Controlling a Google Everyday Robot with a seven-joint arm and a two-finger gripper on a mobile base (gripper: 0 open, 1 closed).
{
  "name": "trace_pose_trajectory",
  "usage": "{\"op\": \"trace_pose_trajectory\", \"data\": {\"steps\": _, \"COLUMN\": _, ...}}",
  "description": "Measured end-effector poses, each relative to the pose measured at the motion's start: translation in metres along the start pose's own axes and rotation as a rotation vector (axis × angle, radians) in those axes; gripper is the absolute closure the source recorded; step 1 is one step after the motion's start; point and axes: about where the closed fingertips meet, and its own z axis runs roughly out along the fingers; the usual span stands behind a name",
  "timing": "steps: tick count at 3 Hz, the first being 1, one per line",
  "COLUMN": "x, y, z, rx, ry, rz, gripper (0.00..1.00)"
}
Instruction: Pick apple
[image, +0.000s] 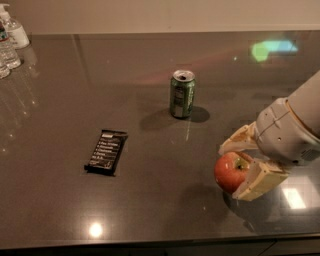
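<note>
One green can (182, 94) and one black snack bar (106, 151) lie on one dark table (150, 210); one apple is held just above it. At least two clear bottles (10, 40) stand far left. One gripper (232, 173), at right, has two fingers (260, 180) clasping the apple.

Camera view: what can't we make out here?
- Right side of the apple: hidden behind the gripper, which sits around it at the table's front right.
- Most of the arm: cut off by the right edge.
- Part of the water bottles: cut off by the left edge.
- Print on the black wrapped bar: too small to read.
</note>
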Motion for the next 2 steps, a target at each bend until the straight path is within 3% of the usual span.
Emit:
{"op": "trace_pose_trajectory", "data": {"steps": 1, "x": -0.016, "y": -0.023, "z": -0.031, "rx": 0.049, "ry": 0.028, "rz": 0.010, "gripper": 1.00}}
{"op": "trace_pose_trajectory", "data": {"steps": 2, "x": -0.029, "y": -0.045, "z": -0.059, "rx": 0.093, "ry": 0.029, "rz": 0.016, "gripper": 1.00}}
